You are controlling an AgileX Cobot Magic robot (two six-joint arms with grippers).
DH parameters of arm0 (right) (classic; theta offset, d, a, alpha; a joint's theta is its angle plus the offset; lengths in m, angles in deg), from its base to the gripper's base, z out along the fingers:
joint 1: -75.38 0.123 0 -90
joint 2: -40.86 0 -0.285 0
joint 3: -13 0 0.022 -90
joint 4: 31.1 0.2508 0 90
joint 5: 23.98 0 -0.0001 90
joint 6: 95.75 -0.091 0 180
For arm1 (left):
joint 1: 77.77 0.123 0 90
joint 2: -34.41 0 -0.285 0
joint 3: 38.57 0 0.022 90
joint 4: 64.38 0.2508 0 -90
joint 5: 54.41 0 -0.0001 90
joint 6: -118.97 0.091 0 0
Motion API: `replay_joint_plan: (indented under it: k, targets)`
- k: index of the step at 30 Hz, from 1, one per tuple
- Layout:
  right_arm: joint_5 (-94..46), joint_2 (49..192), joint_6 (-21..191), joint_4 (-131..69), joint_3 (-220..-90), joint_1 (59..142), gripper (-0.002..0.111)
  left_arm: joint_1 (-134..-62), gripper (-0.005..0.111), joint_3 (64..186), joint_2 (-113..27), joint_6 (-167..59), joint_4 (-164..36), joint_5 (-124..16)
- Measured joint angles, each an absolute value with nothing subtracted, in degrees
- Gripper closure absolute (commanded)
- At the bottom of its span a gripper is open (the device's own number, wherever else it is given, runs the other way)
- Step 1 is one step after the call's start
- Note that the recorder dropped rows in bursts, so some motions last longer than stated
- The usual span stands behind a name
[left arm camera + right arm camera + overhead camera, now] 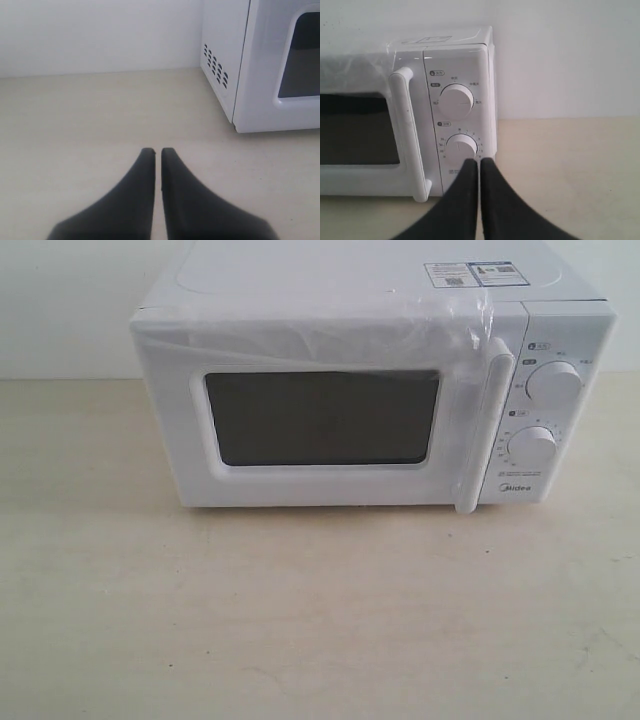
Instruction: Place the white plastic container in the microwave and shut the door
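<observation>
The white microwave (370, 390) stands on the table with its door (320, 420) shut; the dark window, vertical handle (482, 430) and loose clear film show. The white plastic container is out of view in every frame. My left gripper (156, 151) is shut with nothing between its fingers, over bare table off the microwave's (260, 65) left front corner. My right gripper (479, 161) is also shut and empty, in front of the microwave's (420, 115) panel below the lower knob (461, 146). Neither gripper shows in the exterior view.
Two round knobs (552, 383) sit on the right panel, and stickers (475, 273) lie on the microwave's top. A white wall stands behind. Light wooden tabletop (300, 620) stretches in front of and beside the microwave. Vent slots (216, 65) mark its left side.
</observation>
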State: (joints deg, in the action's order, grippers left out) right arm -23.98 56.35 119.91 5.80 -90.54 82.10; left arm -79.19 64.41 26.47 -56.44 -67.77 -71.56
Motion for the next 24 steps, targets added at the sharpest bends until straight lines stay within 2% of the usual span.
replay_joint_plan:
  k: [5, 8, 24]
  targets:
    - [-19.7, 53.0, 94.4, -19.9, -90.5, 82.1, 0.108, -79.2, 0.102, 64.4, 26.5, -56.4, -67.8, -71.6]
    - [-17.3, 50.6, 85.7, -28.7, -90.2, 82.1, 0.108, -79.2, 0.102, 64.4, 26.5, -56.4, -67.8, -71.6]
    - [-3.8, 49.0, 83.2, -32.7, -89.8, 82.1, 0.108, -79.2, 0.102, 64.4, 26.5, -56.4, -67.8, -71.6]
